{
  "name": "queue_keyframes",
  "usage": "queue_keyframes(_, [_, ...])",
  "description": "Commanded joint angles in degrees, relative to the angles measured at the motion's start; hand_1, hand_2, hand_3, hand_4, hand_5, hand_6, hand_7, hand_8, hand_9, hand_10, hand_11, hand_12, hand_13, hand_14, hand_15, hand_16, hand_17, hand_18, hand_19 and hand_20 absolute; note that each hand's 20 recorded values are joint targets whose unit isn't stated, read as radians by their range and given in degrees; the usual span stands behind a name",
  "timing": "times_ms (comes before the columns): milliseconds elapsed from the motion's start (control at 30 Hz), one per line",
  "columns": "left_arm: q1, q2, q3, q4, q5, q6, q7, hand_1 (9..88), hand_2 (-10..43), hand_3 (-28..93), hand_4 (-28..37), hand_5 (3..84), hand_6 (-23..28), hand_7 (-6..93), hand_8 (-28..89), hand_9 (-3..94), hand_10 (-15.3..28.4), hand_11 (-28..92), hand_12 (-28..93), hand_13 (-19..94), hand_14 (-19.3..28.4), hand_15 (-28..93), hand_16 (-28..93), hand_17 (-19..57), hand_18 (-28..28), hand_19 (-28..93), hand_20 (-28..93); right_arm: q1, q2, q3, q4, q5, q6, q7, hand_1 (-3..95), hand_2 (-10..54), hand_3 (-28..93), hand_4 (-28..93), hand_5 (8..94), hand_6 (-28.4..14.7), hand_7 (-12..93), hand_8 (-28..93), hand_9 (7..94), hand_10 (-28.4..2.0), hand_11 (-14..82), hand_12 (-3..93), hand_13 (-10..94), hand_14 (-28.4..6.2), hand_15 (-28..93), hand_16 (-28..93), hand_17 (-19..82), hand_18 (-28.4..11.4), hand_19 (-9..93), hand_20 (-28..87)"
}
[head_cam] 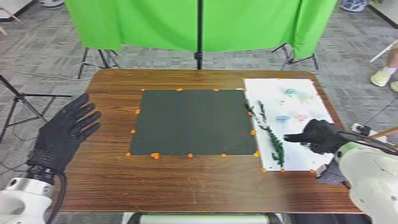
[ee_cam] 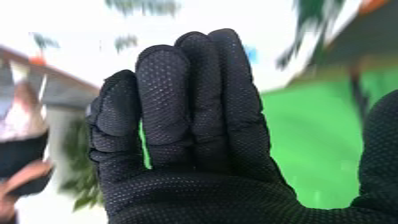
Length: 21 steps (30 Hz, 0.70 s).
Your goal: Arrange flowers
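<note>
On the right side of the brown wooden table (head_cam: 191, 187), a glossy white rectangular sheet (head_cam: 311, 155) carries the flower pieces, probably so that pale petals and green stems stand out and can be picked one by one. Just left of it lies a dark green oblong mat (head_cam: 194, 122) edged with small orange markers, which I take for the place where the arrangement is to be made; keeping the supply beside it would make each carry short.

The robot's right hand (head_cam: 315, 136), in black fabric, is over the right part of the sheet, on the supply side, which suits choosing or reaching for a piece. Its fingers (ee_cam: 164, 107) are curled and close together, the thumb (ee_cam: 380, 150) well apart from them, and it grasps nothing. The robot's left hand (head_cam: 60, 131), also black-gloved, is open with fingers spread at the table's left side, presumably held out of the working arm's way.

Relative to the right hand, the long leafy green stem (head_cam: 276, 147) lies to the left, near the fingertips, along the sheet's mat side; whether they touch it I cannot tell. A thin dark stem (head_cam: 260, 111) lies farther forward and left. One pale blue and one pink blossom rest ahead of the hand, and other pale blossoms (head_cam: 290, 92) sit farther off, toward the sheet's far edge.
</note>
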Motion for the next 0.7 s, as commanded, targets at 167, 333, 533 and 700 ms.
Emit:
queue_keyframes(167, [1.5, -0.48, -0.38, -0.24, -0.63, 0.27, -0.29, 24.9, -4.9, 68, -28.3, 24.8, 1.7, 20.8, -12, 19.3, 9.5, 21, 16, 13, 11.7, 32, 0, -11.6, 17.8, 40, 7, -0.4, 0.7, -5.7, 3.1, 0.0, -2.9, 0.8, 8.3, -3.4, 64, -28, 66.7, -3.1, 36, -18, 67.8, -14.7, 48.5, 30.4, 61, -14.4, 73, 22, 28, -22.4, 87, 35])
queue_keyframes(333, [1.8, -0.43, -0.48, -0.41, -0.44, 0.39, -0.11, 24.8, -4.9, 68, -28.3, 24.8, 1.7, 20.8, -12, 19.5, 9.6, 21, 16, 13, 11.7, 32, 0, -11.7, 17.9, 40, 7, 0.9, 1.2, -9.0, 4.6, -3.7, -5.6, 0.3, 6.8, -1.2, 64, -28, 66.9, -3.1, 36, -18, 67.9, -14.7, 48.9, 30.9, 61, -14.6, 73, 22, 28, -22.6, 87, 35])
queue_keyframes(533, [1.7, -0.24, -0.07, -0.39, -0.56, 0.48, 0.05, 24.8, -4.8, 68, -28.3, 24.9, 1.7, 20.9, -12, 19.6, 9.6, 21, 15, 13, 11.8, 32, 0, -11.7, 17.9, 40, 7, 1.7, 1.6, -14.4, 5.9, -7.8, -9.4, 0.5, 9.4, -3.5, 72, -28, 67.4, -2.0, 39, -19, 68.6, -13.4, 52.9, 32.7, 62, -14.1, 75, 24, 30, -22.5, 89, 35])
queue_keyframes(700, [1.6, -0.10, -0.20, -0.39, -0.55, 0.60, -0.16, 24.8, -4.8, 68, -28.3, 24.9, 1.7, 20.9, -12, 19.6, 9.5, 21, 15, 13, 11.8, 32, 0, -11.7, 17.9, 40, 7, 1.4, 1.3, -16.7, 6.8, -8.0, -11.0, 1.0, 12.4, -5.0, 73, -28, 69.8, -0.8, 43, -20, 71.9, -12.5, 55.3, 33.7, 65, -13.6, 77, 26, 32, -22.9, 92, 37])
